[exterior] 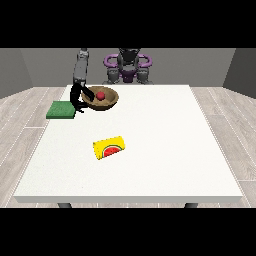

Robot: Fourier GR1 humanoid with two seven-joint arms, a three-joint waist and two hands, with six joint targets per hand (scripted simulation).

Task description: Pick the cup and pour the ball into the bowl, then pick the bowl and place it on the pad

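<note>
A brown wooden bowl [103, 99] sits near the table's far left, tilted slightly, with a red ball [100, 95] inside it. The hand at the view's left [77, 99] is at the bowl's left rim, its fingers curled around the rim. A green pad [61, 110] lies flat just left of the bowl, beside that hand. A yellow cup with a watermelon picture [109, 147] lies on its side in the middle of the table, away from the hand. The other hand does not show.
The white table [165, 150] stretches wide to the right and front of the cup. The robot's torso [128, 67] stands behind the far edge.
</note>
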